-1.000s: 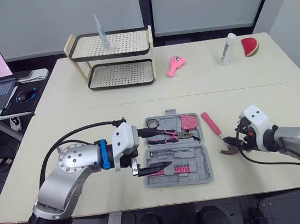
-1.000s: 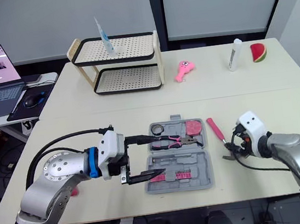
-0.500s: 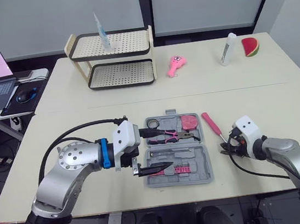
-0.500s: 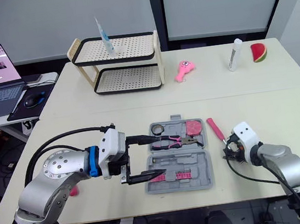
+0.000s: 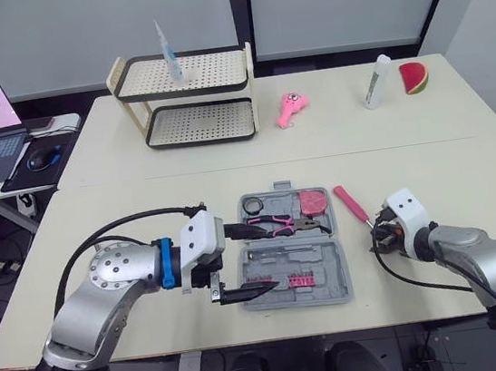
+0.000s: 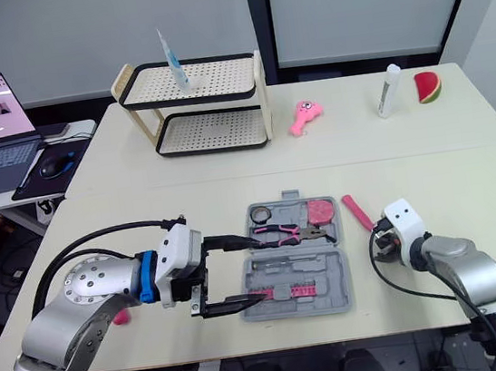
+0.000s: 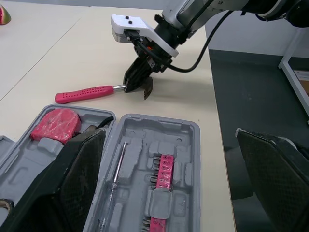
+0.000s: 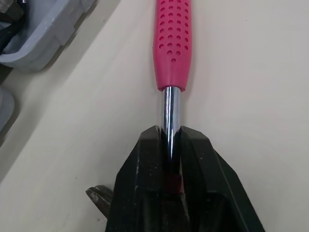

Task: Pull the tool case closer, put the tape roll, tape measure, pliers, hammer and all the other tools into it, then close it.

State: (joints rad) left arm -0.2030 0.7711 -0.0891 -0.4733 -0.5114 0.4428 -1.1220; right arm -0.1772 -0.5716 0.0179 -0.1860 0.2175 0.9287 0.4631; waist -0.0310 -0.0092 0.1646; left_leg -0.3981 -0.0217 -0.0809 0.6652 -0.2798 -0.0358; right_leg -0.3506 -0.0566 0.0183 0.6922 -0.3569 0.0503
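- The right gripper (image 8: 169, 134) is clenched on the bare chrome shaft of the pink-handled steel hammer (image 8: 173, 43). It grips just below the dotted grip, close to the head.
- The hammer lies flat on the tabletop, just right of the case. Its handle points toward the far edge and its head toward the front edge.
- I judge the hammer rigid and head-heavy. A hold near the head keeps the weight by the fingers, so it should not swing much.
- The thin polished shaft looks slippery and may roll or pivot in the pads. The dimpled pink grip would give more friction, but the head would then droop.
- The open grey plastic tool case (image 5: 340, 274) sits near the middle of the front edge. Pink-handled pliers (image 5: 276, 226) already lie in its far half.
- The left gripper (image 5: 244, 261) is spread wide, with one finger over the far half of the case and one at its near left corner. It grasps nothing.
- Compared with a second ago, the right wrist has swung in toward the case and now covers the hammer head in the head views.
- The left arm has drawn back a little toward the left edge. The case lies where it did.
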